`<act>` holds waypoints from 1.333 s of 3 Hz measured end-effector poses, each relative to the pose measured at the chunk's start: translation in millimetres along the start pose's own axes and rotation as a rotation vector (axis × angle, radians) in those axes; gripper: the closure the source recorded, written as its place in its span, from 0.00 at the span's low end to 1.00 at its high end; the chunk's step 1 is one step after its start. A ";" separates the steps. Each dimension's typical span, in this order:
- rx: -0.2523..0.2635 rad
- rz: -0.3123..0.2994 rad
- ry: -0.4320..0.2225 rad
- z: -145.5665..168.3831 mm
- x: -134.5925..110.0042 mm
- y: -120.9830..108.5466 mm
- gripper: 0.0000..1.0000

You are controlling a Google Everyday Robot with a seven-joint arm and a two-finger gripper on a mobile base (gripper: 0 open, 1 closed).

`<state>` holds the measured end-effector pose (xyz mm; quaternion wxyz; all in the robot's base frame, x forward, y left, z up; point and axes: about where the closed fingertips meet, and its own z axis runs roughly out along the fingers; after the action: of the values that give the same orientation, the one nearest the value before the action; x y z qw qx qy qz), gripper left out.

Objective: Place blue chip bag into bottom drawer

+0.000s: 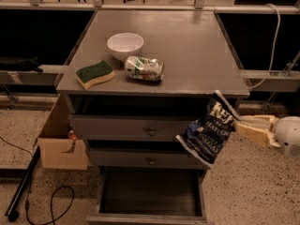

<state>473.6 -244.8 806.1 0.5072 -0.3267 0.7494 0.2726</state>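
Observation:
The blue chip bag [209,130], dark navy foil with white lettering, hangs in the air in front of the cabinet's right side, level with the two upper drawers. My gripper [238,124] comes in from the right and is shut on the bag's upper right edge. The bottom drawer [150,215] is pulled open below, with a dark inside, lower and to the left of the bag.
On the grey cabinet top [197,55] are a white bowl [125,45], a green-and-yellow sponge [94,74] and a green-and-white packet [144,68]. Two shallower drawers with knobs [151,131] sit above. A cardboard box [60,144] and a cable [42,205] lie on the left floor.

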 end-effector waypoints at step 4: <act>-0.075 0.175 0.042 61.9 132.4 22.9 1.00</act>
<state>456.1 -212.6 662.7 0.4532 -0.2842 0.7748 0.3371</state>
